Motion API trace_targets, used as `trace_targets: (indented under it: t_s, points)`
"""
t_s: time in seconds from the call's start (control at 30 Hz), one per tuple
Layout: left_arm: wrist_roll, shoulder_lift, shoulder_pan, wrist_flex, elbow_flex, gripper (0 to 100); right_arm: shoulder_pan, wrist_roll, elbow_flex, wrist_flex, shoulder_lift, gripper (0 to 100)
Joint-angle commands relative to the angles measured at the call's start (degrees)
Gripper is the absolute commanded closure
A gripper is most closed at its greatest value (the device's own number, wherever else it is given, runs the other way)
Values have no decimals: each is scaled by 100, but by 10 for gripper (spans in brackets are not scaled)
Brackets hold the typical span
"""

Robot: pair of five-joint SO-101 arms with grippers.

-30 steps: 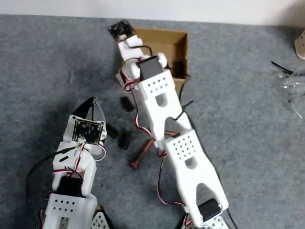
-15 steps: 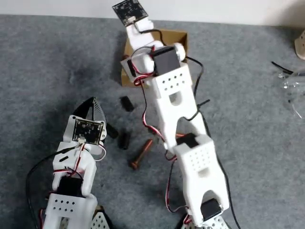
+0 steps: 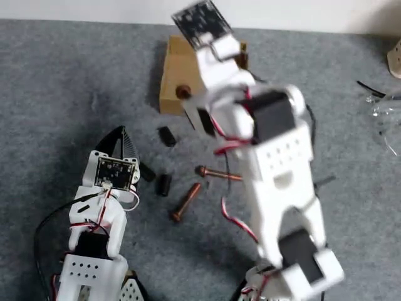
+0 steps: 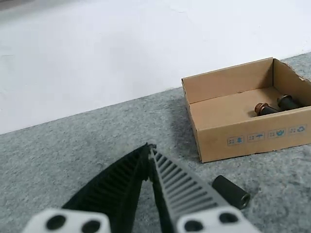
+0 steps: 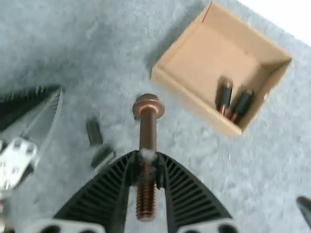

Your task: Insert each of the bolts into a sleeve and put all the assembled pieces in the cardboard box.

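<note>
change: the right arm has risen and swung toward frame right since a second ago, lifting off the box. A bolt it covered on the carpet now shows. The left arm and the loose parts have not moved.
box [image 3: 170, 94]: cardboard with an open top, upper centre of the high view, on grey carpet [image 3: 62, 81].
box contents: two pieces [image 5: 225, 94], each a bolt in a sleeve. They lie side by side, near parallel, at one end of the box floor. The other end is bare cardboard.
right gripper [image 5: 146, 159]: jaws nearly together, clamped on the shank of the held bolt [image 5: 147, 125]. The threaded end runs back between the fingers and the head points away from the wrist.
held bolt place: in the air. In the right wrist view the head is over carpet just beside the box's near wall, not over the opening.
left gripper [image 3: 119, 143]: jaws together with tips touching, gripping nothing. It sits left of centre in the high view, pointing toward frame top, well apart from the box.
sleeves [image 3: 166, 136]: three black ones loose on the carpet at frame centre, between the left gripper and the right arm.
slanted bolt [image 3: 187, 200]: copper colour, on the carpet just right of the lowest sleeve, not touching it.
level bolt [image 3: 218, 174]: on the carpet right of centre, with its far end under the right arm.
</note>
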Motion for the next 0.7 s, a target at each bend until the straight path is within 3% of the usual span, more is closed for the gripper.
trace_targets:
  t_s: [0.0, 0.4, 0.53, 0.67]
  points:
    - [62, 13, -48, -132, 119, 990, 84, 62, 1156, -75, -1288, 995]
    - [53, 13, -48, -132, 127, 990, 84, 536, 5552, -1253, -4435, 995]
    - [53, 13, -48, -132, 127, 990, 84, 782, 7196, -2457, -5059, 995]
    - [53, 13, -48, -132, 127, 990, 84, 976, 8804, -4321, -5323, 995]
